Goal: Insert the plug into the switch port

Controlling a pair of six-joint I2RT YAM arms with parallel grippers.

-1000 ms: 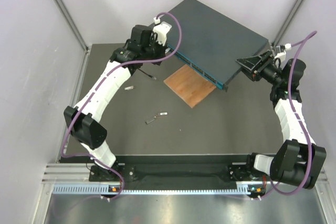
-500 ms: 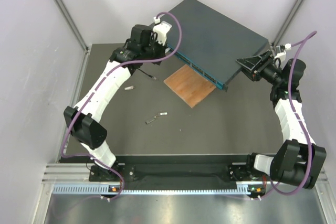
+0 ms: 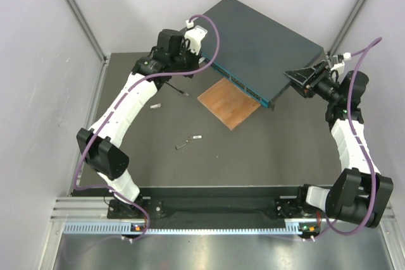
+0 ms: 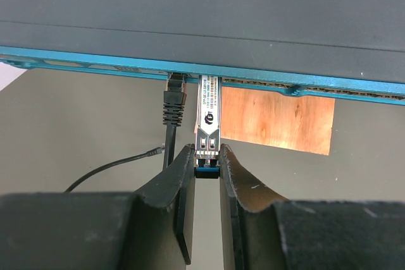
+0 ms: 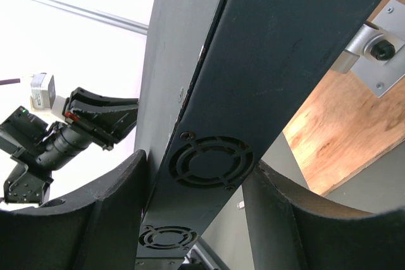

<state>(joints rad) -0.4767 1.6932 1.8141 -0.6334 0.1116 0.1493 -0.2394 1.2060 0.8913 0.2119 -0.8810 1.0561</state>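
Note:
The dark blue-grey switch lies at the back with its teal front face towards my left gripper. The plug, on a thin black cable, sits in a port just left of that gripper. My left gripper is shut on the blue-tabbed end of a silver module, whose far end is in the front face. It shows at the switch's left front corner in the top view. My right gripper clamps the switch's fan-vented right end.
A brown wooden board lies partly under the switch's front edge. Small loose grey pieces and another lie on the dark table. The cable's free end rests on the table. Grey walls close in the sides.

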